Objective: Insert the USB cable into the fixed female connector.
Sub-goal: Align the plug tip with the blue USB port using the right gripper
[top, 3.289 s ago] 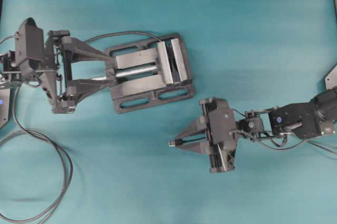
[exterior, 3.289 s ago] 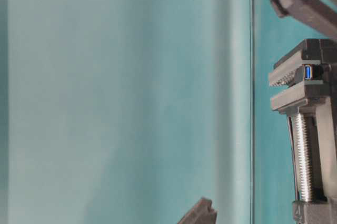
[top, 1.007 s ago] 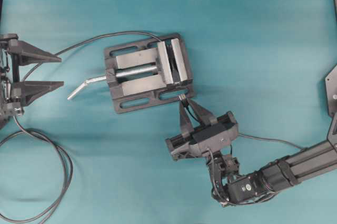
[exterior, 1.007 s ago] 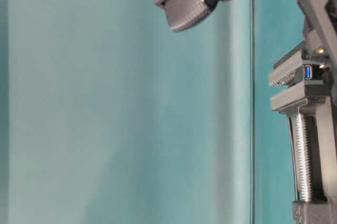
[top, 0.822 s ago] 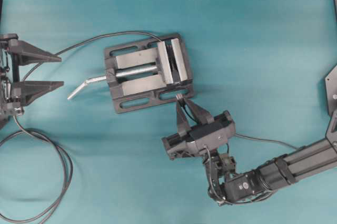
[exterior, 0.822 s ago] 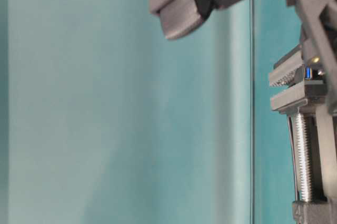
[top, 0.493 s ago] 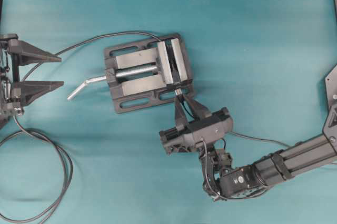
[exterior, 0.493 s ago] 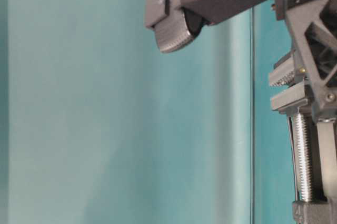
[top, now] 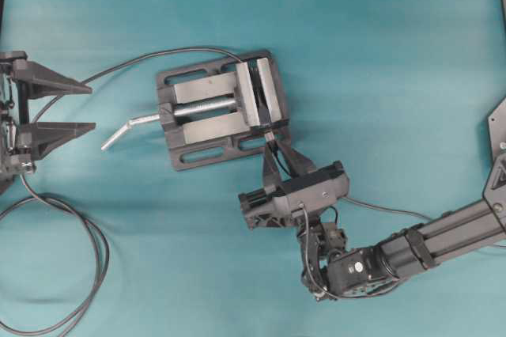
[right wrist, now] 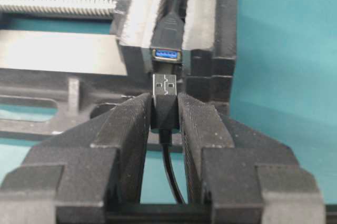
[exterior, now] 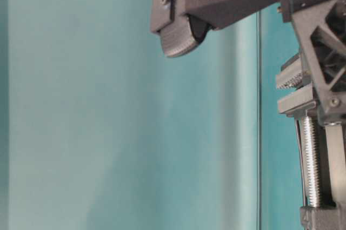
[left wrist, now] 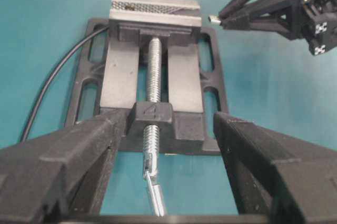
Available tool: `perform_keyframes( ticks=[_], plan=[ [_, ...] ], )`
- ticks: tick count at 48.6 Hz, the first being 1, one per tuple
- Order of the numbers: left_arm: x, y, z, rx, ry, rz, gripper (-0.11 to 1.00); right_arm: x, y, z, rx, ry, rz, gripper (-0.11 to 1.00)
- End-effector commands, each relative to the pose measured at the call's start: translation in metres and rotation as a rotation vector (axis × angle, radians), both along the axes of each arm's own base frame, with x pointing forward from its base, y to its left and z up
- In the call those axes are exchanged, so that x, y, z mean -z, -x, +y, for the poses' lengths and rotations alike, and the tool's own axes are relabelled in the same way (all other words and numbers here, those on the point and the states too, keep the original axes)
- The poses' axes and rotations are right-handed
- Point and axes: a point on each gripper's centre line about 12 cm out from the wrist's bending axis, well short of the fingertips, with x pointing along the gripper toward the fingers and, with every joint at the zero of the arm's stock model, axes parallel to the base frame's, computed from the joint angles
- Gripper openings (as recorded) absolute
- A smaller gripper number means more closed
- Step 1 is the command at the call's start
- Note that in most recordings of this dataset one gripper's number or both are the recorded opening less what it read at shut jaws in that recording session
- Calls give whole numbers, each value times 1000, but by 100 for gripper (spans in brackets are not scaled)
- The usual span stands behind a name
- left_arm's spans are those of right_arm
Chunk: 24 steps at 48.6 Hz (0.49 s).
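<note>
Fingers (right wrist: 126, 129) of the right gripper (right wrist: 166, 124) are pinched on the plug of the USB cable (right wrist: 165, 105), metal tip poking out just short of the connector (right wrist: 166, 53), which sits blue-mouthed between the vise (right wrist: 205, 34) jaws. Plug and socket look lined up end to end, so I'd call for a straight push ahead. Nothing sits in that small gap. Left gripper (top: 47, 104) hangs wide open and empty, well away by the vise handle (top: 130, 126).

A cast numeral "4" stands on the screw block of the vise (left wrist: 152, 113), at the lower centre of the left wrist view. No other text, label or brand is legible in any view.
</note>
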Motion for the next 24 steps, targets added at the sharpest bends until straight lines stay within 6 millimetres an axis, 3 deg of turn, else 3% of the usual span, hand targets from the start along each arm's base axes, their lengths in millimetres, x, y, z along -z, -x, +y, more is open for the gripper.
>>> perform_keyframes(
  ticks=[1,24],
  plan=[
    [-3,-2,1,3,-16,-10,84,-15,-5,1,7,-16,-38,21],
    [-3,-2,1,3,-16,-9,84,-19,-6,-8,27,-15,-38,21]
  ],
)
